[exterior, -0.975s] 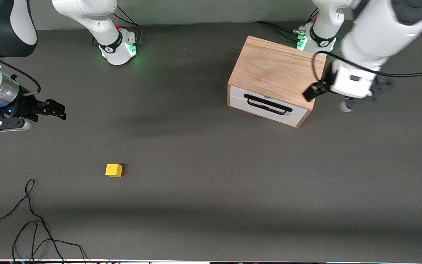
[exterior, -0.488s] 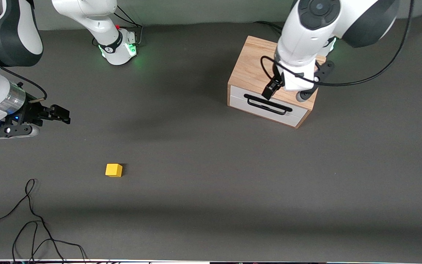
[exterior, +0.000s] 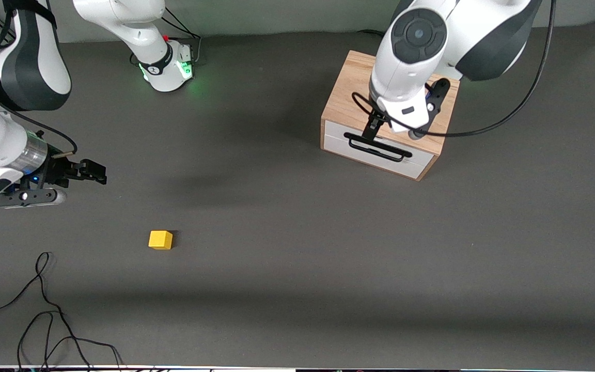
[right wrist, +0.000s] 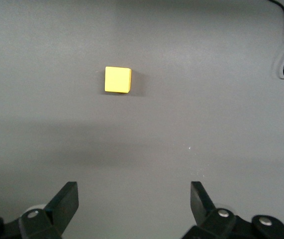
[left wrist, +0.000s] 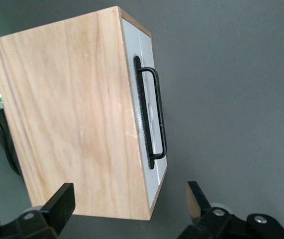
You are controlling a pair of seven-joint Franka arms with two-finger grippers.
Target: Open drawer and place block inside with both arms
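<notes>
Nearest the front camera, loose black cables (exterior: 44, 310) lie on the grey tabletop (exterior: 297, 268) at the right arm's end, well apart from the cabinet (exterior: 380, 93). The block (exterior: 160, 239) (a small yellow cube) sits alone on the tabletop, nearer the camera than the cabinet and toward the right arm's end from it; it also shows in the right wrist view (right wrist: 118, 79), with nothing touching it.

The right gripper (exterior: 96, 173) hangs over bare tabletop, well apart from the cabinet toward the right arm's end, and not over the block. Its jaws are spread wide with nothing between them; in its wrist view both fingers (right wrist: 64, 201) frame empty tabletop.

Farther from the camera, the cabinet stands toward the left arm's end. Its drawer (exterior: 380, 152) is closed, the white front flush with the wooden box and the black handle (exterior: 377, 146) facing the camera. The left gripper (exterior: 372, 126) is over the cabinet's front edge, high above the handle. Its wrist view shows the fingers (left wrist: 62, 204) held wide apart, gripping nothing, with the drawer front (left wrist: 149, 99) and handle (left wrist: 156, 114) between and ahead of them.
</notes>
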